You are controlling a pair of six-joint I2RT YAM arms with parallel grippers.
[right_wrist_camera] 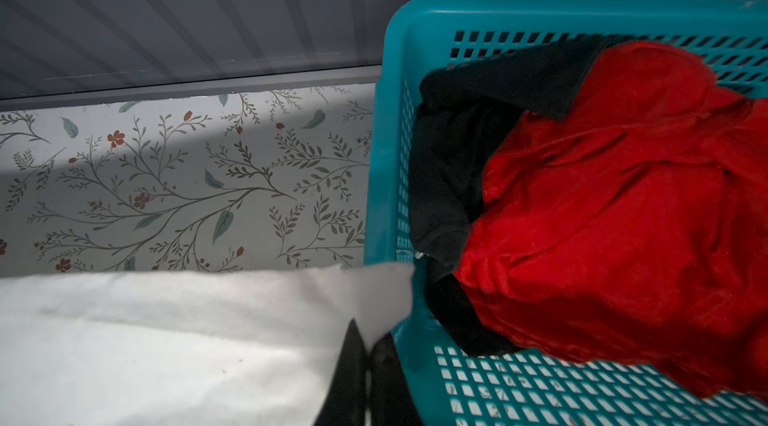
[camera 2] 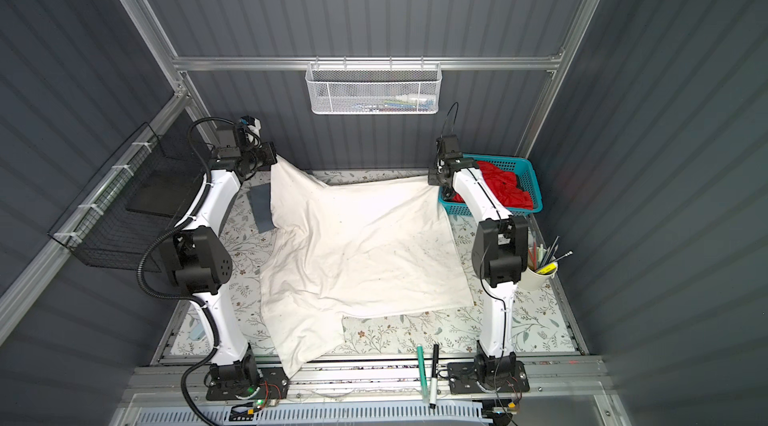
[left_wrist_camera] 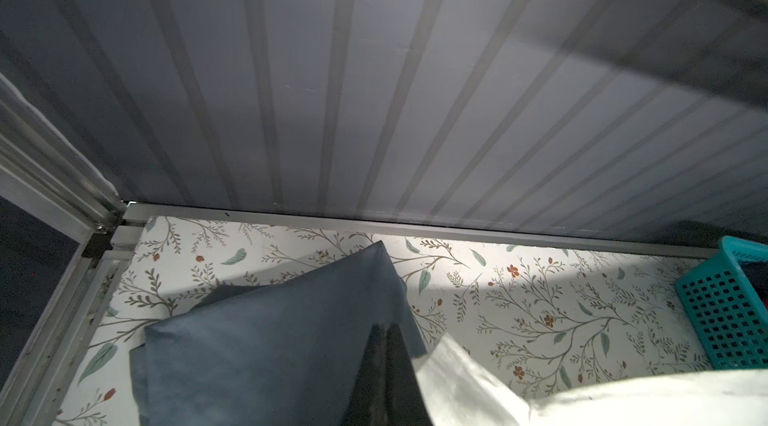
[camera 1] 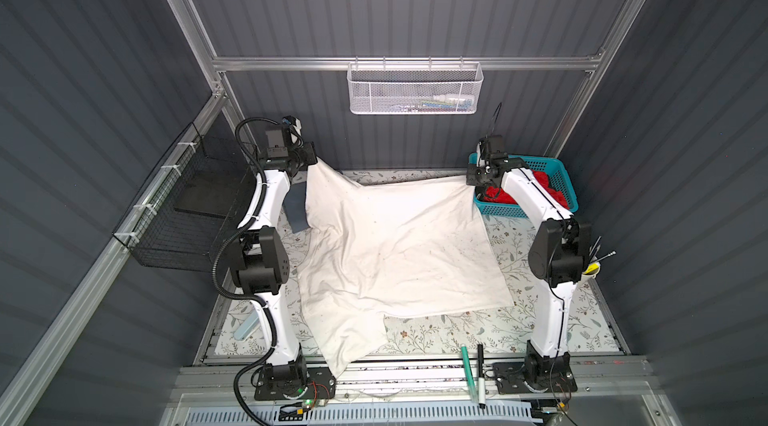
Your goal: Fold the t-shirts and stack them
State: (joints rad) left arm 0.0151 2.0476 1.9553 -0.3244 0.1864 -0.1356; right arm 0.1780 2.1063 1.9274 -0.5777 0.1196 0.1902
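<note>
The off-white t-shirt (camera 1: 395, 245) lay spread over the middle of the tabletop (camera 1: 457, 332). The left tool (camera 1: 309, 158) and the right tool (camera 1: 473, 184), both closed, each pinched one far corner. This looked like the flattening step; next, both must pull evenly and lay it smooth before folding.

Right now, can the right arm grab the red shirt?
Probably not yet: the right end effector is shut on the off-white shirt. Once free, likely yes; the red shirt lies uncovered in the teal basket beside it.
</note>
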